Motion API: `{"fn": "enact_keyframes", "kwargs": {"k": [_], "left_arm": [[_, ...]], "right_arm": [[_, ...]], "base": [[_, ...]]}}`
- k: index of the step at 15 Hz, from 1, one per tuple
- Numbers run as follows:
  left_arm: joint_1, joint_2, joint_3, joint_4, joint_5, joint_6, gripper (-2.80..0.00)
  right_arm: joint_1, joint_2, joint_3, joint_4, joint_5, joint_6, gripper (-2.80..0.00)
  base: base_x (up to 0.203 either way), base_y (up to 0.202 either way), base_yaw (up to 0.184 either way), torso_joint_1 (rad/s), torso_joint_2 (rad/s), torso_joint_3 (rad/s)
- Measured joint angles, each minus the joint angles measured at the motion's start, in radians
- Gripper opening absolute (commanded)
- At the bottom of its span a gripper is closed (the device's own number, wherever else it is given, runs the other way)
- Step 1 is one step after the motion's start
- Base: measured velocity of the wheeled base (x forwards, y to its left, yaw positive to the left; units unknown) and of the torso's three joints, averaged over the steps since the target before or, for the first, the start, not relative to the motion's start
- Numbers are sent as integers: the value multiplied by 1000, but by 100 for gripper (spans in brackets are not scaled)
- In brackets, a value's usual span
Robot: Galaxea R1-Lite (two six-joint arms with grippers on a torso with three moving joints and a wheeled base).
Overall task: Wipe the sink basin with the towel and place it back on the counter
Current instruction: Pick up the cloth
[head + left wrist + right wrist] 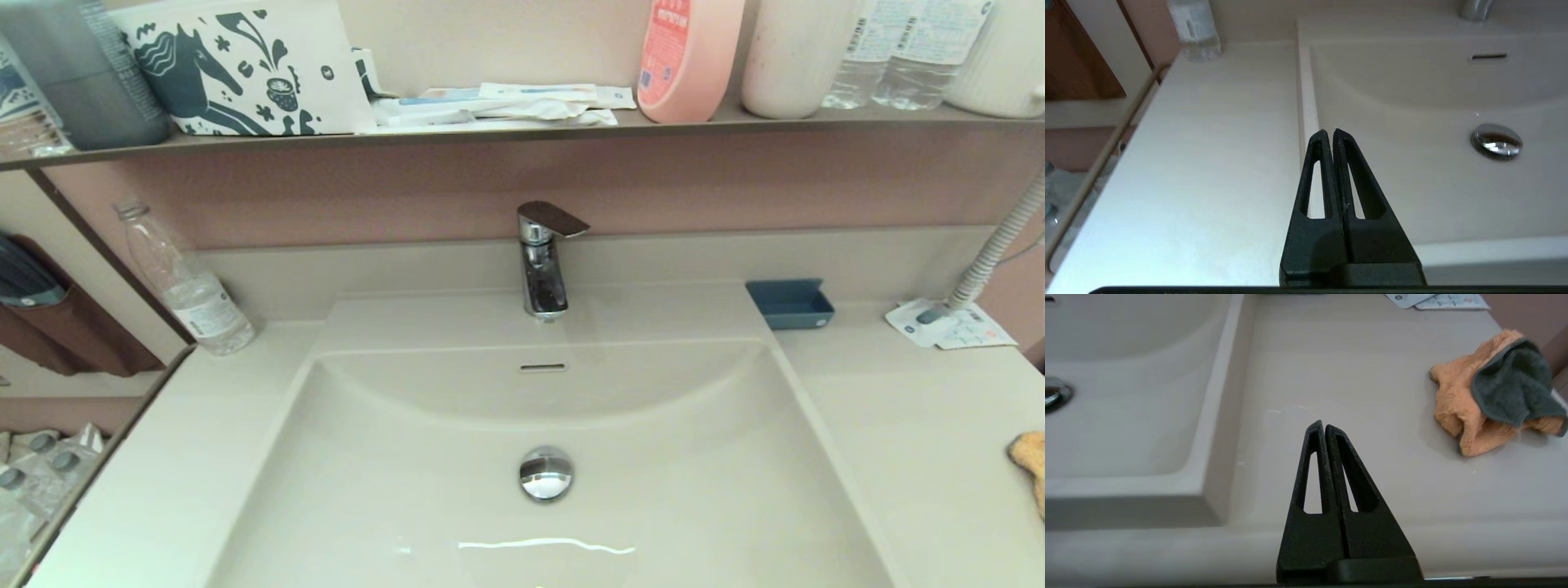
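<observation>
Looking down from the head camera, I see the sink basin (pixel 457 457) with its chrome drain plug (pixel 545 473) and the overflow slot (pixel 543 367) below the faucet (pixel 543 261). The towel (pixel 1030 457) shows only as an orange scrap at the far right edge, lying on the counter (pixel 898 425). A blue tray (pixel 789 304) sits near the backsplash to the right of the basin, and a clear bottle (pixel 184 282) stands at the back left. Neither arm appears in this view.

On the left wrist camera, the left gripper (pixel 1329 131) has its fingers pressed together with nothing between them, above the basin's left rim where it meets the counter (pixel 1208 163). The drain plug (pixel 1496 141) lies well apart from it.

On the right wrist camera, the right gripper (pixel 1321 424) is likewise closed and empty, above the counter (pixel 1331 367) just beside the basin (pixel 1126 416). The towel (pixel 1457 396) lies crumpled, orange with a dark grey fold on top, apart from the fingertips.
</observation>
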Motion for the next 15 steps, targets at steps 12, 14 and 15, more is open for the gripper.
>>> {"fn": "enact_keyframes", "kwargs": {"k": [12,14,15], "left_arm": [[0,0,0,15,7,-100,-280],[0,0,0,15,7,-99,-280],[0,0,0,15,7,-99,-280]], "right_arm": [[-9,0,0,10,-2,-4,-280],[-11,0,-2,13,-3,-7,-280],[-12,0,-6,17,-3,-7,-280]], "base": [[0,0,0,0,0,0],[0,0,0,0,0,0],[0,0,0,0,0,0]]}}
